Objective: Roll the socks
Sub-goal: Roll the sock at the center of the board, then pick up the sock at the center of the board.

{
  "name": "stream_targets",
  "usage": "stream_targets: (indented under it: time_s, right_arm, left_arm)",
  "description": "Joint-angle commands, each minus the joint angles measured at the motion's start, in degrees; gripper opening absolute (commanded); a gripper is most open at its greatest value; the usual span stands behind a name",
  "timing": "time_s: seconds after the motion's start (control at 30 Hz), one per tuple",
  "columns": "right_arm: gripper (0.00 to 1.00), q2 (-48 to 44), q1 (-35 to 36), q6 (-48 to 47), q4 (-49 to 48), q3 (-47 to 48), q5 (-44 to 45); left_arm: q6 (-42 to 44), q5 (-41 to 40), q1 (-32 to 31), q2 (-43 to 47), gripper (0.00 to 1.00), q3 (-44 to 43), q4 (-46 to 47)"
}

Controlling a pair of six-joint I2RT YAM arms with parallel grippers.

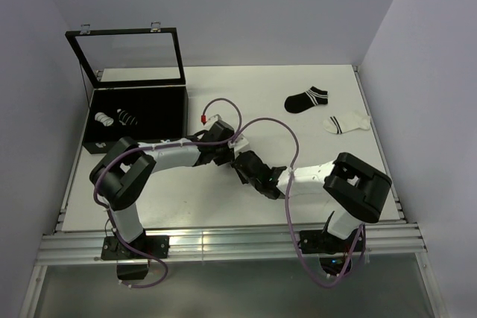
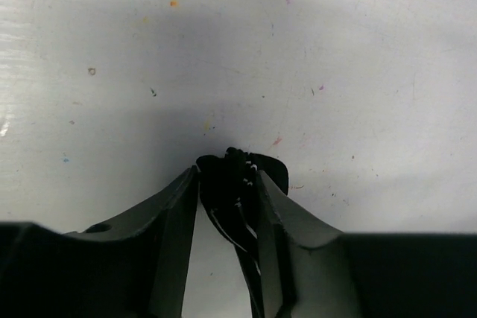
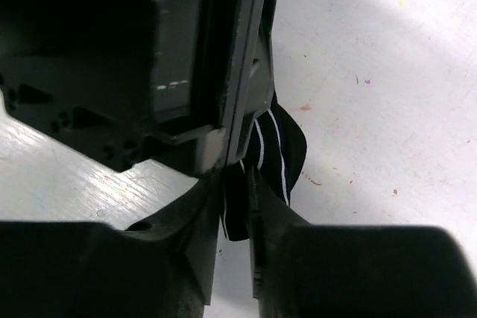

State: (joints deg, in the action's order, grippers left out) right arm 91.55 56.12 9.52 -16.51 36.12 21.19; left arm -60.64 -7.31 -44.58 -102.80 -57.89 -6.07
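Left gripper (image 2: 227, 178) fingers are opening around the held sock (image 2: 227, 195), a black bundle with white stripes, at table (image 1: 223, 87) centre. Right gripper (image 3: 234, 188) fingers grip the same sock from the opposite side. 1 black sock (image 1: 306, 99) and 1 white sock (image 1: 346, 122) lie flat at far right. 2 rolled socks (image 1: 105, 119) sit in the open box (image 1: 160, 113).

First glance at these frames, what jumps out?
The left gripper and right gripper meet mid-table, the right closing on one bunched black sock, the left opening around it. Far right lie a flat black sock and a white sock; far left, an open black case holds rolled socks.
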Motion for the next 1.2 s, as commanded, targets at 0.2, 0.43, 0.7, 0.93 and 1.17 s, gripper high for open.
stream_targets:
  time_s: [0.2, 0.43, 0.7, 0.93, 1.17]
  right_arm:
    - [0.03, -1.3, -4.9, 6.6, 1.9, -2.3, -13.4]
    - [0.00, -0.9, -13.5, 12.2, -2.3, -3.9, -29.6]
    - [0.00, 1.5, -18.8, 17.9, -3.9, -2.8, -41.1]
    - [0.00, 5.6, -22.1, 23.4, -9.0, -3.3, -47.8]
    - [0.00, 9.2, -26.0, 29.0, -14.7, -4.9, -53.3]
  left_arm:
    - [-0.6, -1.2, 0.1, 8.9, 0.66, 2.1, -2.6]
    - [-6.6, -5.3, 0.2, 15.1, 0.82, 8.7, -0.1]
    - [-7.0, -2.8, -0.6, 12.1, 0.76, 9.3, 4.0]
    - [-7.7, -3.7, -1.7, 8.4, 0.73, 8.1, 5.5]
    - [-7.6, -4.0, -1.7, 5.6, 0.73, 7.2, 5.5]
